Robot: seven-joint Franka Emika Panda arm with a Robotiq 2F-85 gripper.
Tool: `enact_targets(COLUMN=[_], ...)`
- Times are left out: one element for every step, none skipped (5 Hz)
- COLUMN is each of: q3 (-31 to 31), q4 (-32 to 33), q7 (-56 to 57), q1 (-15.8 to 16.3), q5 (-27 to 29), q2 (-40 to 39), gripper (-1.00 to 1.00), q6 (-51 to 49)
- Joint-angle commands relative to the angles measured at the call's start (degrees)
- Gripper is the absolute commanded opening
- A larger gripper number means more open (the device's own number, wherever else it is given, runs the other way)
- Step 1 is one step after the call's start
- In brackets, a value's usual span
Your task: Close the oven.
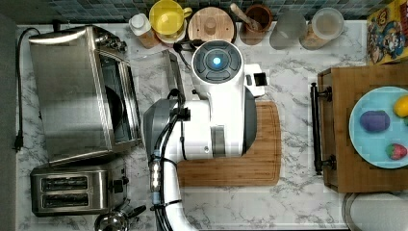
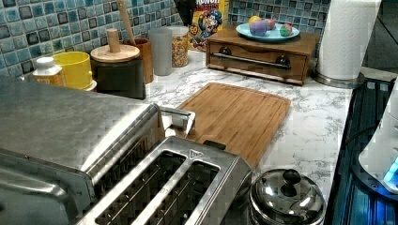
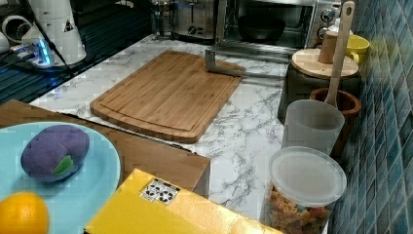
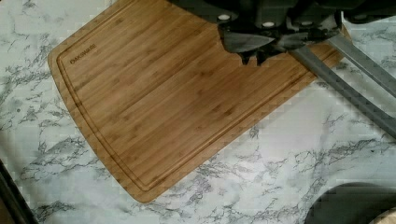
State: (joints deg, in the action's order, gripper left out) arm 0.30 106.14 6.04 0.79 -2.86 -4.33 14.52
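The oven is a large steel box at the top view's left, its dark inside showing. Its glass door hangs open and lies nearly flat over the counter, with the bar handle at its free edge beside the cutting board. In the wrist view my gripper hovers above the cutting board's corner, shut with nothing in it, and the door's handle runs just beside it, apart from the fingertips. In the top view my arm covers the gripper.
A bamboo cutting board lies mid-counter. A two-slot toaster and a kettle lid sit below the oven in the top view. Jars, a yellow mug and a utensil pot line the tiled wall. A wooden box carries a blue plate.
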Motion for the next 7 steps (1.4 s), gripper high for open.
enact_targets(q3=[-0.49, -1.48, -3.01, -3.26, -1.59, 0.38, 1.28], q4=[-1.57, -8.11, -8.47, -7.05, -4.56, 0.16, 1.53], q7=[11.53, 30.37, 43.33, 56.09, 66.14, 71.85, 74.82], q1=[-1.79, -5.89, -8.52, -10.0, -9.41, -8.0, -6.89], q5=[5.35, 13.08, 20.32, 30.22, 36.11, 41.92, 44.33], q2=[-2.85, -9.95, -12.89, -13.5, -12.71, -11.23, -13.94], gripper=[-1.0, -1.0, -1.0, -1.0, -1.0, -1.0, -1.0], q6=[0.44, -4.0, -1.09, 1.22, 2.32, 7.04, 10.79])
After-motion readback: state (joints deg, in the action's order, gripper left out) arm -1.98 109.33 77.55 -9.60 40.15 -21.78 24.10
